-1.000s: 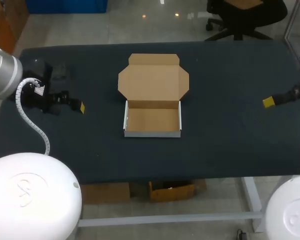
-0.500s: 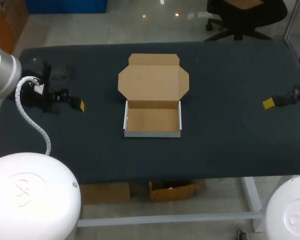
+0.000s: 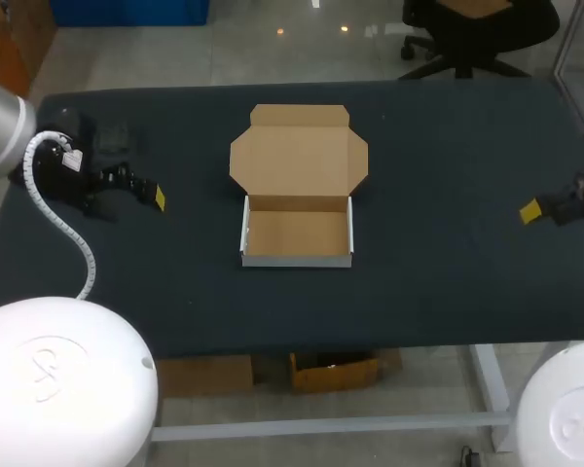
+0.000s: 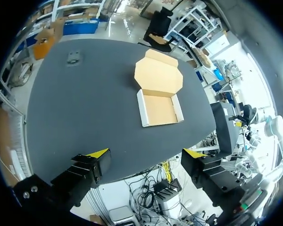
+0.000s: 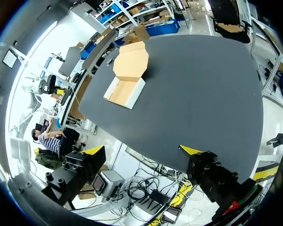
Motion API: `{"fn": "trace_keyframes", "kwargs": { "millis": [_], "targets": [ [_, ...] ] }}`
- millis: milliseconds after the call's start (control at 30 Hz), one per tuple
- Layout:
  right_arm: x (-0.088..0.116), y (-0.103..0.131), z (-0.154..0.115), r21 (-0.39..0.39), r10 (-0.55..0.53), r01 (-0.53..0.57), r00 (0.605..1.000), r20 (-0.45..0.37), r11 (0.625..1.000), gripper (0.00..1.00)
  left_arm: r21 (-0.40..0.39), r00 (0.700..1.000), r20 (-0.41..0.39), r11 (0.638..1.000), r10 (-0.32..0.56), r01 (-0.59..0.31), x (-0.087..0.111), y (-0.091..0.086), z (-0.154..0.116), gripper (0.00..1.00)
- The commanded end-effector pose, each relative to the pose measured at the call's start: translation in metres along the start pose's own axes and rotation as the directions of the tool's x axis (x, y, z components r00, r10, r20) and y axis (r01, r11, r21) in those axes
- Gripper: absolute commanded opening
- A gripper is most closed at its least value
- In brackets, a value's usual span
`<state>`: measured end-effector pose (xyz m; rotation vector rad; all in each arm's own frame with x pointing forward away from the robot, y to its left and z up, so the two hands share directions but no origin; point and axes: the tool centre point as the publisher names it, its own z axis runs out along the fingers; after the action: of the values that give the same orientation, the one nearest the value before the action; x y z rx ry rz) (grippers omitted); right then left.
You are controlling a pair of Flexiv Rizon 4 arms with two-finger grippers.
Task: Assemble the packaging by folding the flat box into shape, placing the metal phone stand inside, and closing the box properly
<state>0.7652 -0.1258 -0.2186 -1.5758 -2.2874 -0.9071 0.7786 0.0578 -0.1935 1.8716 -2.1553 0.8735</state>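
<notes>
— Two arms, both held well above the table, at its sides. Is that what you have?
— Yes. You will find the left gripper (image 3: 154, 196) over the left part of the table (image 3: 448, 146), pointing in toward the middle. Its arm comes in from the left edge with a white coiled cable (image 3: 79, 251) looping off it. From its wrist you see both yellow-tipped fingers (image 4: 100, 153) spread wide, holding nothing.
— And the right one?
— You see the right gripper (image 3: 537, 210) near the right edge, also pointing inward, with most of its arm cut off there. Its wrist view shows the fingers wide apart, gripping nothing.
— Where is the box?
— The box (image 3: 297, 232) stands folded in the middle, well apart from both grippers. Its brown inside shows, and the lid (image 3: 299, 156) lies flat open behind it.
— The phone stand?
— You can only make out a small dark object (image 3: 113, 139) near the far left corner, just beyond the left gripper. Against the dark table its shape is hard to tell. From above, you get only one yellow tip on each gripper.
</notes>
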Motion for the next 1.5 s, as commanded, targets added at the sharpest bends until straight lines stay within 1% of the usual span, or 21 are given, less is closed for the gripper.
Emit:
{"fn": "trace_keyframes", "kwargs": {
  "millis": [33,167,267,433,800,1500],
  "targets": [
    [-0.0031,0.0005,0.0021,0.008,0.008,-0.008,1.000,-0.002,1.000,1.00,-0.032,1.000,0.003,0.999,-0.006,0.007,0.0009,-0.0028,-0.0027,1.00],
    [-0.0033,-0.0004,0.0023,0.018,0.021,-0.021,1.000,0.008,1.000,1.00,-0.045,1.000,0.004,0.999,-0.016,0.017,0.0004,-0.0033,-0.0024,1.00],
    [-0.0052,-0.0009,0.0027,0.021,0.027,-0.027,1.000,0.013,0.999,1.00,-0.064,0.999,-0.001,0.997,-0.050,0.050,-0.0015,-0.0053,-0.0026,1.00],
    [-0.0067,-0.0022,0.0041,0.019,0.037,-0.037,0.999,0.013,0.999,1.00,-0.073,0.997,0.013,0.994,-0.076,0.076,-0.0038,-0.0089,0.0007,1.00],
    [-0.0094,-0.0041,0.0057,0.031,0.059,-0.059,0.998,0.022,0.998,1.00,-0.097,0.998,0.018,0.993,-0.068,0.069,-0.0021,-0.0097,0.0045,1.00],
    [-0.0096,-0.0036,0.0055,0.035,0.077,-0.078,0.997,0.020,0.996,1.00,-0.091,0.997,0.014,0.993,-0.077,0.078,-0.0066,-0.0065,0.0057,1.00]
  ]
}}
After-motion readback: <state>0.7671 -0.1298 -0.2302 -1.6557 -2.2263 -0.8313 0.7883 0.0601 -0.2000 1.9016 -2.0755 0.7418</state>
